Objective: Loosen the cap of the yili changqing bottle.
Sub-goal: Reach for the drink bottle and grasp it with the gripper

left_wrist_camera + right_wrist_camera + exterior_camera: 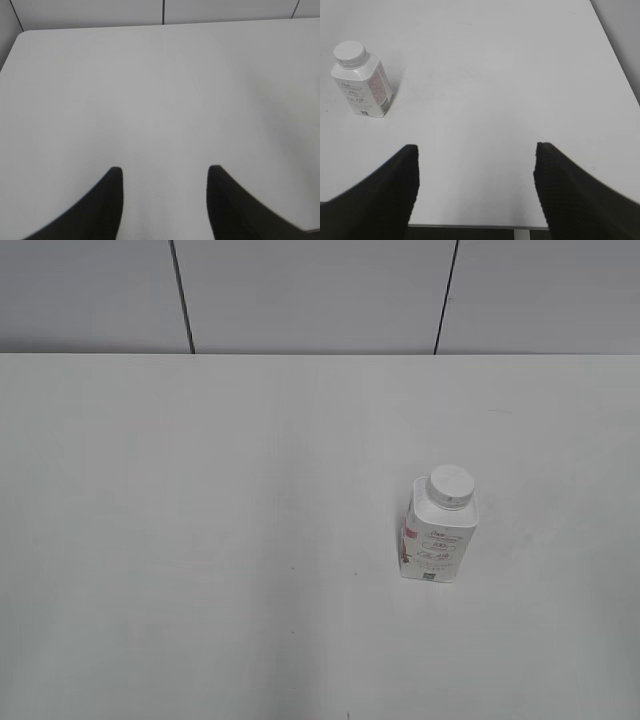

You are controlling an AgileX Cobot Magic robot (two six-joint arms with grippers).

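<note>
The yili changqing bottle [438, 535] stands upright on the white table, right of centre. It is white and squarish with pink-red print and small label text. Its white ribbed cap [451, 486] sits on the neck. The right wrist view shows the bottle [365, 90] and the cap [350, 52] at the far left. My right gripper [476, 150] is open and empty above the table's front edge, well apart from the bottle. My left gripper [164, 171] is open and empty over bare table. Neither gripper shows in the exterior view.
The white table [200, 540] ends at a grey panelled wall [320, 290] at the back. Its front edge [470, 226] and right edge [620, 70] show in the right wrist view. Its rounded far left corner [20, 37] shows in the left wrist view.
</note>
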